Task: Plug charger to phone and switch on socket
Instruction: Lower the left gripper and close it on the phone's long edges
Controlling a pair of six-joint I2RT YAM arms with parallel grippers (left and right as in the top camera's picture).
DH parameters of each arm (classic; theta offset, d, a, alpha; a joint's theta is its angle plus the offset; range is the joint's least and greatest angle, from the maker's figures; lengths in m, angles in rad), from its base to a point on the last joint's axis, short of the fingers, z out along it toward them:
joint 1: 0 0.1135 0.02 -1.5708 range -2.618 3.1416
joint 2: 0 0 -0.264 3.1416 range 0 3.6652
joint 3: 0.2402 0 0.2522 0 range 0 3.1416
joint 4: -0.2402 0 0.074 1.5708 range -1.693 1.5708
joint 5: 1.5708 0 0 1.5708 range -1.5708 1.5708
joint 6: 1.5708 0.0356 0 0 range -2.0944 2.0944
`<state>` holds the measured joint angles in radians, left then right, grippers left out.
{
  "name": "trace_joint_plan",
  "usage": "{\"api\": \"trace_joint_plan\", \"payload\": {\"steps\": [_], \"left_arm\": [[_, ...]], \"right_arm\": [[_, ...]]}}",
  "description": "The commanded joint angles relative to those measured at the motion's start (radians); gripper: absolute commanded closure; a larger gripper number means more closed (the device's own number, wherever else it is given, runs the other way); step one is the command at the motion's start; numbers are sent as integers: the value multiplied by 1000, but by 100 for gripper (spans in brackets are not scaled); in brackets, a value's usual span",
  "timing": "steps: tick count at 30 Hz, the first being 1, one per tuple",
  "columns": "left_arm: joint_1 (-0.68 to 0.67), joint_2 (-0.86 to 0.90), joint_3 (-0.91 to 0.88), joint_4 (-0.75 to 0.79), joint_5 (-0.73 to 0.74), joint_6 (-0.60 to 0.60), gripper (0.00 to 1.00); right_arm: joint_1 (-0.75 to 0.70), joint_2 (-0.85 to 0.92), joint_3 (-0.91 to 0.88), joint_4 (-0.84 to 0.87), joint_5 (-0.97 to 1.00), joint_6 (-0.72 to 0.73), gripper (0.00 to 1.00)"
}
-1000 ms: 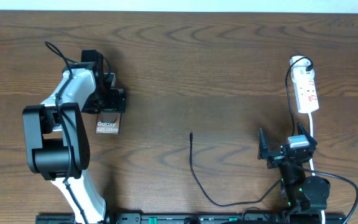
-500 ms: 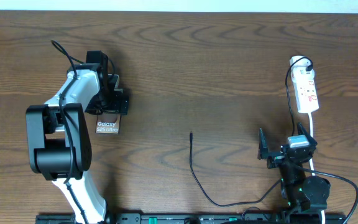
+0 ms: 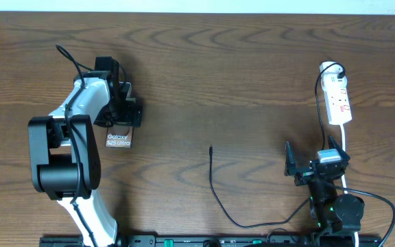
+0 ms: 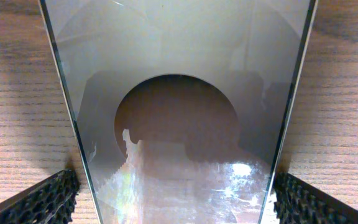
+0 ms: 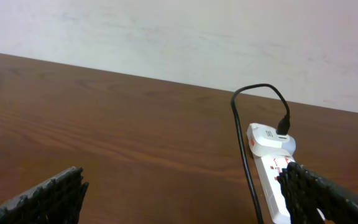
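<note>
Overhead — black plug (image 3: 337, 70) sits in the socket (image 3: 339, 103); phone (image 3: 118, 140) lies well apart.

The phone (image 4: 179, 93) fills the gap between the left gripper's (image 4: 179, 205) wide-spread jaws. The right gripper's (image 5: 179, 193) spread jaws face bare table (image 5: 104, 124). The socket (image 5: 272, 168) and charger (image 5: 241, 143) lie ahead of its right finger.

The left arm (image 3: 81, 113) now sits slightly farther to the right than a second ago, its spread jaws a little farther along the phone (image 3: 118, 140).
</note>
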<state>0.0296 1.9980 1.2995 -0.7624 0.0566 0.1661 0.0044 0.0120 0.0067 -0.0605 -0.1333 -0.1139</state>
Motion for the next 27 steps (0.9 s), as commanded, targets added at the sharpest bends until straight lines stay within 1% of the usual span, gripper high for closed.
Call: {"api": "trace_joint_plan", "payload": {"steps": [1,11,15,27], "left_arm": [[-4,12,-39,-18,2,21,2],[-4,12,-39,-35,3,21,2],[-4,12,-39,-47,3,21,0],[-4,12,-39,-33,2,22,0]], "right_arm": [[10,-5,-1,-5,11,-7,1],[10,-5,-1,-5,11,-7,1],[10,-5,-1,-5,11,-7,1],[10,-5,-1,-5,11,-7,1]]}}
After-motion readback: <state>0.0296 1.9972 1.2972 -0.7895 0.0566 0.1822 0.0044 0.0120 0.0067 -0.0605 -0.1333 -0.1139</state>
